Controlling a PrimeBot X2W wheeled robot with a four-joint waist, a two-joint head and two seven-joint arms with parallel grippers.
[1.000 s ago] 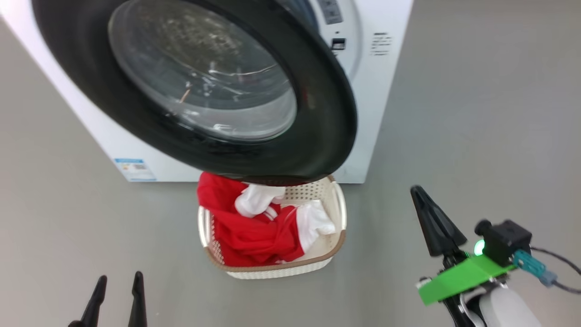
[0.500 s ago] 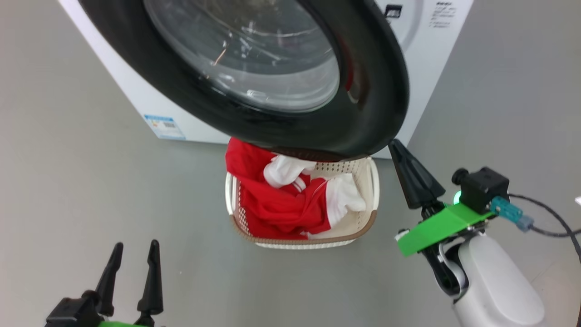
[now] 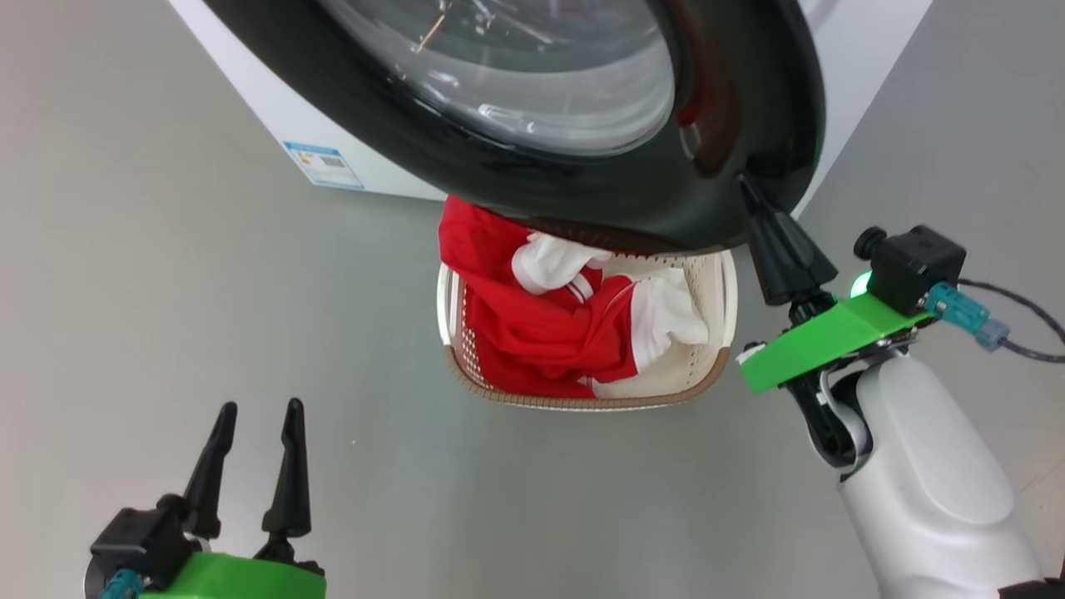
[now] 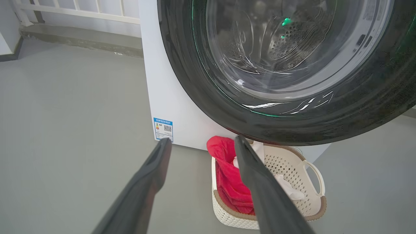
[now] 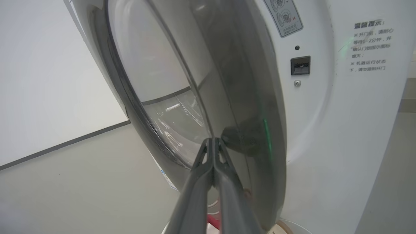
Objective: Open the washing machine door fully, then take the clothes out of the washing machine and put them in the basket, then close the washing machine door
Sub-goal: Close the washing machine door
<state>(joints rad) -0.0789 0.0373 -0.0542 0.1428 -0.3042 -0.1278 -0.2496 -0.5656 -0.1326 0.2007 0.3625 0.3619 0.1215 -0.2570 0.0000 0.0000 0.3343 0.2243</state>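
Contact: right gripper (image 3: 747, 190), clenched and well off a second ago, now reaches the rim of the washing machine door (image 3: 582, 200); with clothes (image 3: 532, 333) in the basket (image 3: 582, 403) and left gripper (image 3: 260, 408) spread empty, we judge closing begun.

The head view's top edge cuts off most of the washing machine door (image 3: 532, 100). Its black rim hides the far edge of the basket (image 3: 582, 403) and the upper part of the clothes (image 3: 541, 341). The print on the blue label (image 3: 323, 165) is too small to read. The right claw (image 3: 746, 187) overlaps the door's rim, and contact cannot be told. In the left wrist view a finger of the left claw (image 4: 201, 141) covers part of the clothes.
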